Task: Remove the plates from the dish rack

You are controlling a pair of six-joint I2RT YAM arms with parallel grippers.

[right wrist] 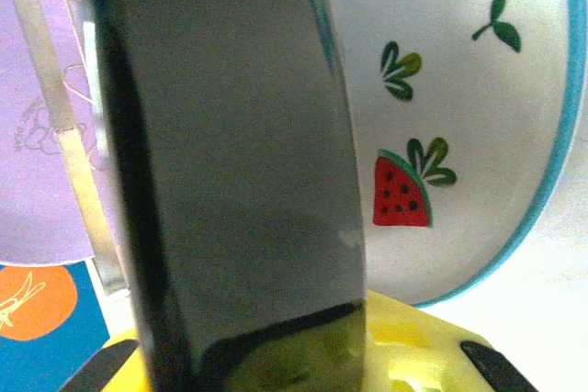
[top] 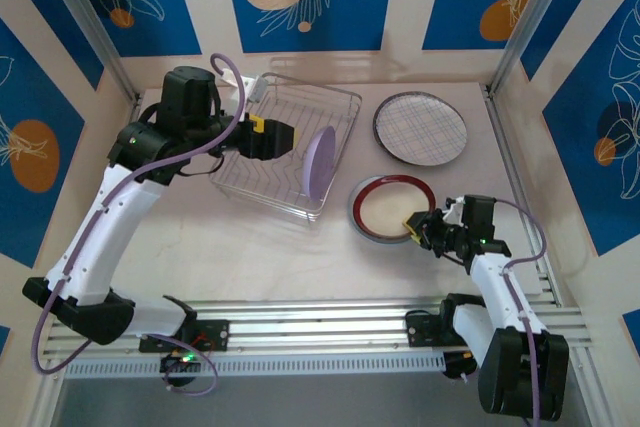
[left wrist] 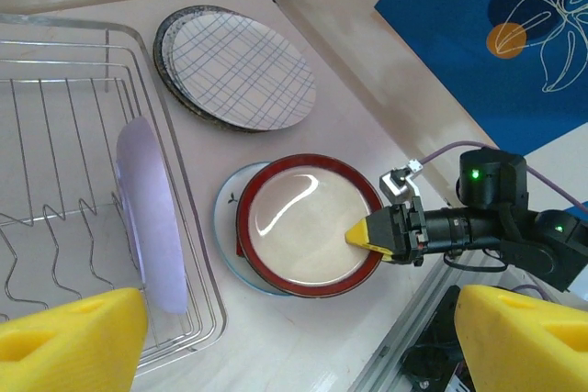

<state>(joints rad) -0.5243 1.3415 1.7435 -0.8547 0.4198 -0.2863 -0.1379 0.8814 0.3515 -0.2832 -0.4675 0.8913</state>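
At the near right of the pale table (top: 250, 247), the right gripper (top: 420, 229) lies low, its yellow pads closed on the near rim of a round cream plate with a glossy dark red rim (top: 392, 209). That plate lies flat on a small white plate with red watermelon slices and a blue edge (right wrist: 459, 117), which peeks out around its left side. The right wrist view, very close, has the dark rim running down into the yellow pad, with the watermelon pattern just beside it. Farther back and to the left stands the square dish rack of thin silver wire (left wrist: 64, 40). A round lilac plate (top: 320, 165) stands upright on edge in the rack's right side, close to the wire wall. The left gripper (top: 283, 139) hovers above the rack floor, just left of the lilac plate and not touching it, its yellow fingers (left wrist: 69, 337) spread wide apart with nothing between them. At the far right, well apart from the rack, a round white plate with thin grid lines (top: 421, 127) lies flat on a slightly larger dark speckled plate (left wrist: 165, 52), whose rim shows around its edge.
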